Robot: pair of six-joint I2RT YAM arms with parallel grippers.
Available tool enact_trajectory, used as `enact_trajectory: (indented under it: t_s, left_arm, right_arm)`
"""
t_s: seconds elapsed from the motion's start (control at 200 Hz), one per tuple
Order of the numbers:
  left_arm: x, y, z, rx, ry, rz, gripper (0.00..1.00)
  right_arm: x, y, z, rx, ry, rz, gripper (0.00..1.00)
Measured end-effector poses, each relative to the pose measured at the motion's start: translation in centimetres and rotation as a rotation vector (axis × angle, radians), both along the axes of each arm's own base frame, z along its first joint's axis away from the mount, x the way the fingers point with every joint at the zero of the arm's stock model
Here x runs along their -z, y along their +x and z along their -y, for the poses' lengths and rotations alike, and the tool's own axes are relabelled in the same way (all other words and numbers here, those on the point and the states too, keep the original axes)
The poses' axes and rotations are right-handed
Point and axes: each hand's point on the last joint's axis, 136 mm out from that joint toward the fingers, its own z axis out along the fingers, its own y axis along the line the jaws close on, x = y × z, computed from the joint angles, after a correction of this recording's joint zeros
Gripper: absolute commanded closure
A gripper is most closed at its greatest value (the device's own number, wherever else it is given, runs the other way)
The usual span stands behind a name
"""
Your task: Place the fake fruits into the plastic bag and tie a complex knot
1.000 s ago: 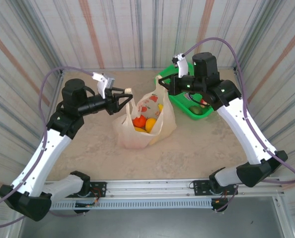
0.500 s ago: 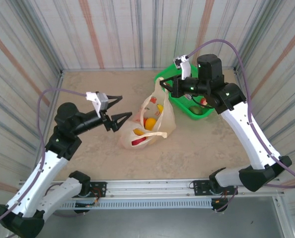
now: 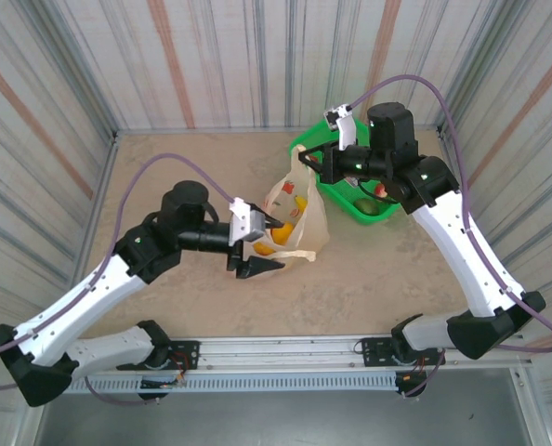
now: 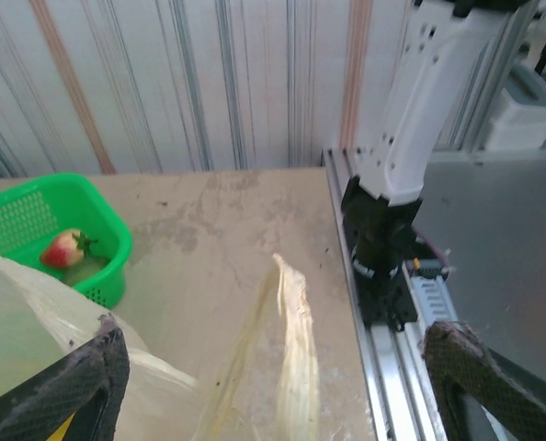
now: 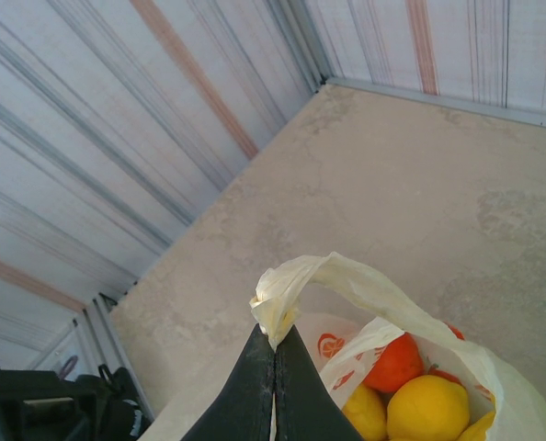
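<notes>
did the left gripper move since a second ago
Yes. In the top view the left gripper has swung toward the base rail and rightward, now beside the plastic bag.

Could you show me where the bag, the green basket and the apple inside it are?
bag (image 3: 315, 228): top view, on its right side wall.
basket (image 4: 16, 220): left wrist view, on its mesh back wall.
apple (image 4: 64, 248): left wrist view, on its red skin.
</notes>
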Motion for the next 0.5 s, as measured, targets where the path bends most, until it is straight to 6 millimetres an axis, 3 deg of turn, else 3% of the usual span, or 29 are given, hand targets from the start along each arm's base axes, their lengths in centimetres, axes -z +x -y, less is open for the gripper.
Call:
enact_trajectory:
  t_s: [0.155,0.245,0.286,0.416,0.501]
  left_arm:
    - [2.9,0.5,1.3,0.014,0.093,-0.005,0.22]
    - [3.8,0.5,1.8,0.025,0.124,0.001,0.32]
    - [4.0,0.4,2.1,0.03,0.137,0.006,0.42]
    - [4.0,0.9,2.6,0.009,0.156,0.043,0.98]
    - [3.6,2.0,2.6,-0.047,0.141,0.087,1.0]
  right_arm:
    - [0.0,0.0,0.0,0.001,0.0,0.0,0.98]
    - [0.0,0.1,0.1,0.006,-0.001,0.0,0.98]
    - [0.0,0.2,0.2,0.008,-0.002,0.0,0.98]
    - [0.1,0.3,0.3,0.018,-0.006,0.002,0.99]
    - [0.5,0.7,0.5,0.037,-0.016,0.0,0.94]
